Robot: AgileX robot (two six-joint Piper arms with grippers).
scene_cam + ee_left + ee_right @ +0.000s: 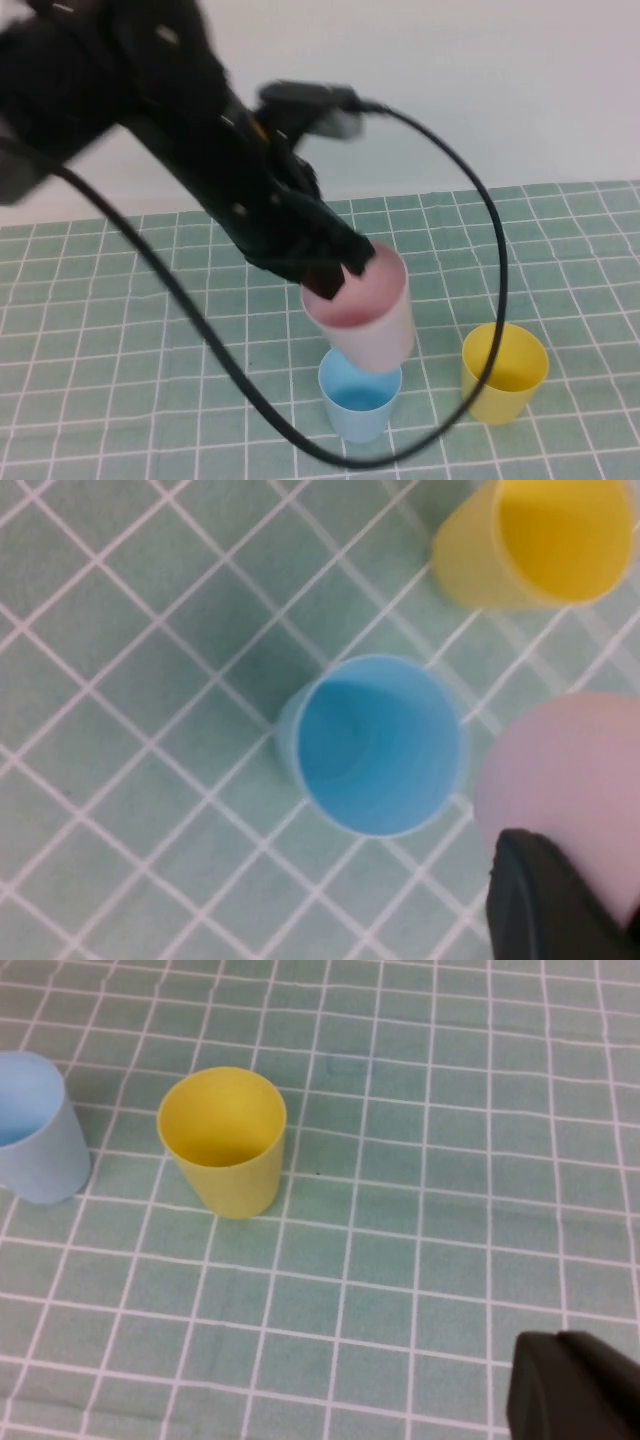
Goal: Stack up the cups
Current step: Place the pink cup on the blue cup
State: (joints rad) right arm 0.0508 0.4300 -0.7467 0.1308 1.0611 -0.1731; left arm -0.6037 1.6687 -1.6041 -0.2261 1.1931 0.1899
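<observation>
In the high view my left gripper [340,270] is shut on the rim of the pale pink cup [365,315], which it holds tilted in the air. The pink cup's base hangs just above the light blue cup [358,395], which stands upright with its mouth up. The left wrist view shows the blue cup [372,745] open below, the pink cup [570,780] beside it, and one dark finger [545,900] on the pink cup. The yellow cup [503,372] stands to the blue cup's right. My right gripper [575,1385] is shut and empty above the cloth, away from the yellow cup [225,1140].
A green cloth with a white grid [100,330] covers the table. A black cable [495,270] loops from the left arm down past the yellow cup and in front of the blue cup. A pale wall stands behind.
</observation>
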